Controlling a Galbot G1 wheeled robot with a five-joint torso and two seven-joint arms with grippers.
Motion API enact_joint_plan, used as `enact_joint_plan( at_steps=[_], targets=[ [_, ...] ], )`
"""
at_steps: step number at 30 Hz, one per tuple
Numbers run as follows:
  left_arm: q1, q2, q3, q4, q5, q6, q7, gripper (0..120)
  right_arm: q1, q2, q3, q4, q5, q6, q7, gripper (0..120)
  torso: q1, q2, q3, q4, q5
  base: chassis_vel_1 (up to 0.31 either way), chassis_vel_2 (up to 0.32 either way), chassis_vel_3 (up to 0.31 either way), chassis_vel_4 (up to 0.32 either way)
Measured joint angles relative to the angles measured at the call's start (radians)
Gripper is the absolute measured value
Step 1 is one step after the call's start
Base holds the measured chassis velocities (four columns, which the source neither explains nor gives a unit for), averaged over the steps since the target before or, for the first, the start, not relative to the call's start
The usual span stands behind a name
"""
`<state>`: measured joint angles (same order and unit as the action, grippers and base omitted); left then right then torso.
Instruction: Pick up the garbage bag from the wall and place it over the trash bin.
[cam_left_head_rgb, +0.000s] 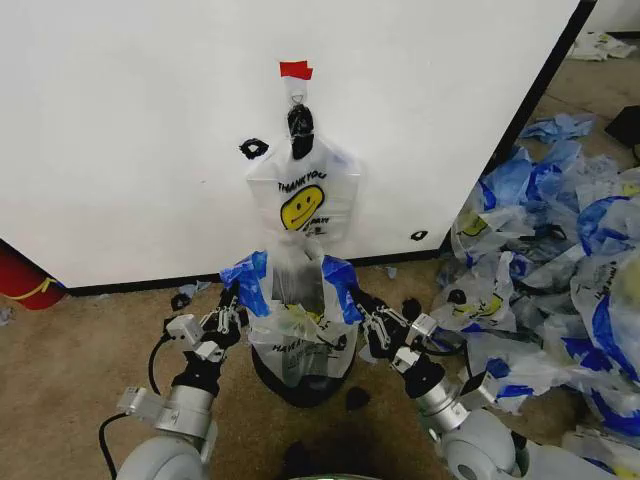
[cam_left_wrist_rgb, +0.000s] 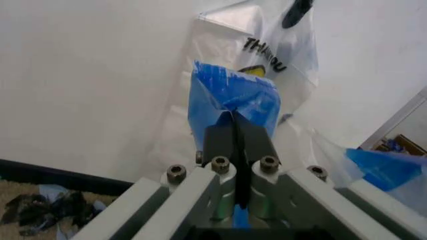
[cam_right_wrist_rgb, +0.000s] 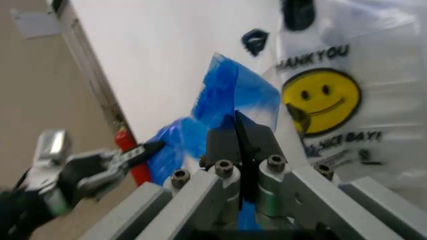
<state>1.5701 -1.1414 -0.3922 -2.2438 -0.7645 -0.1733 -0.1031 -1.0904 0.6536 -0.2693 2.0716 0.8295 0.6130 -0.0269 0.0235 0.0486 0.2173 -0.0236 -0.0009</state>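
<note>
Both grippers hold a translucent white garbage bag (cam_left_head_rgb: 300, 335) with blue handles, spread open over the small round black trash bin (cam_left_head_rgb: 305, 393) at the foot of the white wall (cam_left_head_rgb: 130, 130). My left gripper (cam_left_head_rgb: 235, 312) (cam_left_wrist_rgb: 235, 117) is shut on the bag's left blue handle (cam_left_wrist_rgb: 233, 95). The right gripper (cam_left_head_rgb: 366, 316) (cam_right_wrist_rgb: 239, 120) is shut on the right blue handle (cam_right_wrist_rgb: 233, 97). A second bag (cam_left_head_rgb: 302, 195) with a yellow smiley face and "THANK YOU" print hangs on the wall's hook under a piece of red tape (cam_left_head_rgb: 295, 70).
A big heap of blue-and-white plastic bags (cam_left_head_rgb: 560, 260) covers the floor to the right. A red object (cam_left_head_rgb: 20, 280) sits at the wall's left foot. Black scraps (cam_left_head_rgb: 358, 398) lie on the carpet beside the bin. My left gripper (cam_right_wrist_rgb: 100, 165) appears farther off in the right wrist view.
</note>
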Motion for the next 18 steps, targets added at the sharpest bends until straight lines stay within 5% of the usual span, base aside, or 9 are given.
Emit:
enact_joint_plan(
  at_steps=[18],
  targets=[
    [0.083, 0.067, -0.009, -0.054, -0.018, 0.016, -0.028, 0, -0.06, -0.086, 0.012, -0.001, -0.019, 0.041, -0.075, 0, 0.0, 0.0, 0.0, 0.0, 0.0, 0.0, 0.0, 0.0, 0.0]
  ],
)
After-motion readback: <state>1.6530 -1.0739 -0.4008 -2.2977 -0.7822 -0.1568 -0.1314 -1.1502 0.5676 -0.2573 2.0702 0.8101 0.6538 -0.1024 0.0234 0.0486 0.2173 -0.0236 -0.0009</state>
